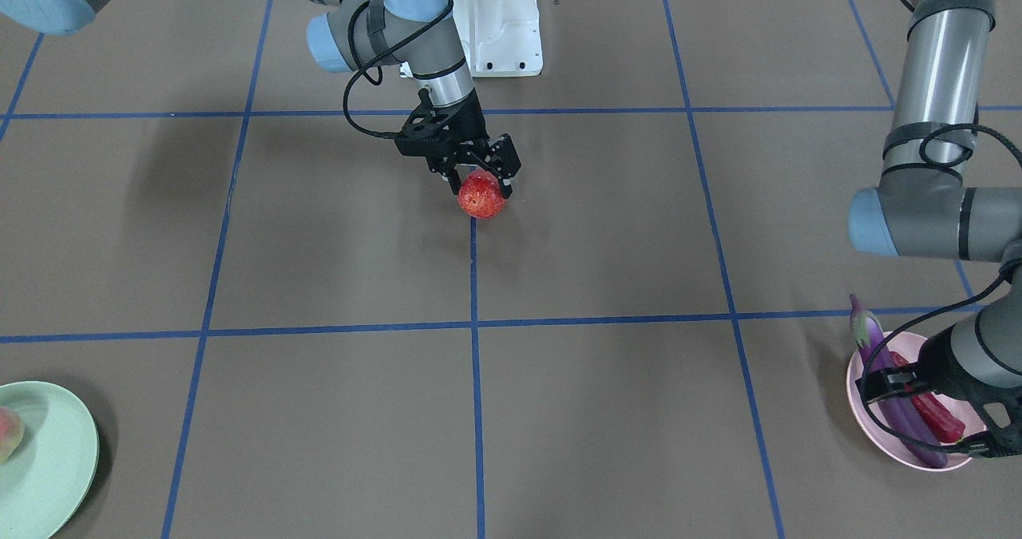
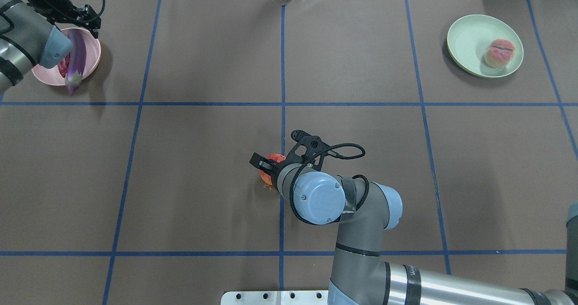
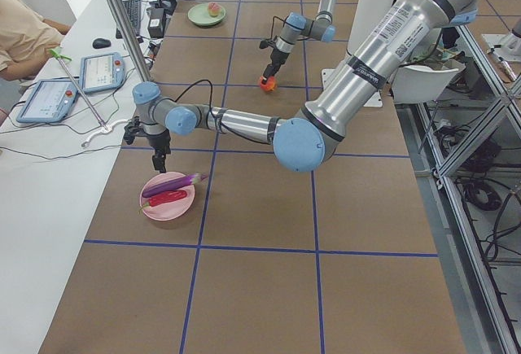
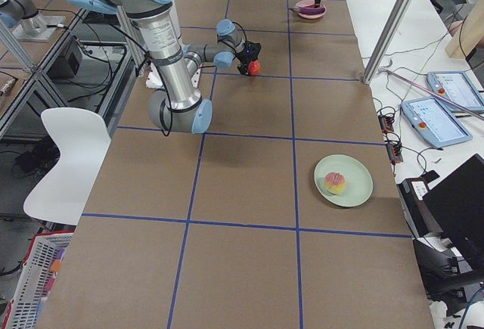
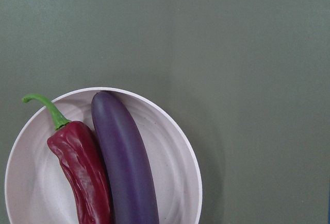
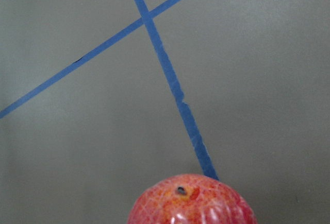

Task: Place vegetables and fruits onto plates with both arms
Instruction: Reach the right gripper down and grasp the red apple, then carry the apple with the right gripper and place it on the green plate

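The right end effector (image 1: pixel 479 185) is open around the strawberry (image 1: pixel 481 197), one finger on each side of it, near the middle of the surface (image 1: pixel 599 411). Whether the fruit touches the surface I cannot tell. The left end effector (image 3: pixel 159 163) hangs above the pink plate (image 5: pixel 178 180), and its fingers are apart. Right beneath it the eggplant (image 5: pixel 126 167) and chili (image 5: pixel 82 172) lie side by side in that plate, touching, with the eggplant's stem end sticking out past the rim. The peach (image 2: pixel 499 53) sits on the green plate (image 2: pixel 469 34), well apart from both end effectors.
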You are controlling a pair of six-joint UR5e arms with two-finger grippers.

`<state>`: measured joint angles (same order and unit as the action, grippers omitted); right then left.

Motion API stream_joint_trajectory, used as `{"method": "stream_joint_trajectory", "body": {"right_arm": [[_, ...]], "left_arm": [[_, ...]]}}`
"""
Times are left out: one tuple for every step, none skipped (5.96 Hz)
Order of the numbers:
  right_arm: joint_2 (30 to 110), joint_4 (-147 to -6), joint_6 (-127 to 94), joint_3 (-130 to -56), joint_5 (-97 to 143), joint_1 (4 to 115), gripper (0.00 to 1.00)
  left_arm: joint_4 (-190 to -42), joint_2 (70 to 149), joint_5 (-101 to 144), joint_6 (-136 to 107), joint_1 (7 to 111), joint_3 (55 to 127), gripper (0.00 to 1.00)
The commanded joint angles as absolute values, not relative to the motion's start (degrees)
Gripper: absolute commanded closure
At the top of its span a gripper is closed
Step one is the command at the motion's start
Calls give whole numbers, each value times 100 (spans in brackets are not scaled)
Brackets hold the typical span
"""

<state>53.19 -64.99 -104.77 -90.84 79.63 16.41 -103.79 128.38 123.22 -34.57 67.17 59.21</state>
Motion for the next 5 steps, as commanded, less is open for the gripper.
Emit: {"method": "stream_joint_trajectory", "body": {"right_arm": [[5317, -6495, -10826, -9088, 7980, 1774, 100], [5335, -6565, -10802, -9227, 8059, 2063, 100], [5413, -6574, -10767, -9255, 8590, 2605, 100], [5605, -6583, -10340, -9246, 9031, 3263, 100], [5895, -6574, -9631, -9142, 9183, 3905, 100]], "left_arm": [[-10354, 12858, 12322, -3472, 6715, 5950, 0], [-10327, 12850, 12348, -3480, 6715, 6046, 0], [-10327, 12876, 12349, -3637, 6715, 6082, 0], [-10327, 12902, 12357, -3847, 6680, 6152, 0], [-10318, 12902, 12357, -4024, 6645, 6257, 0]]}}
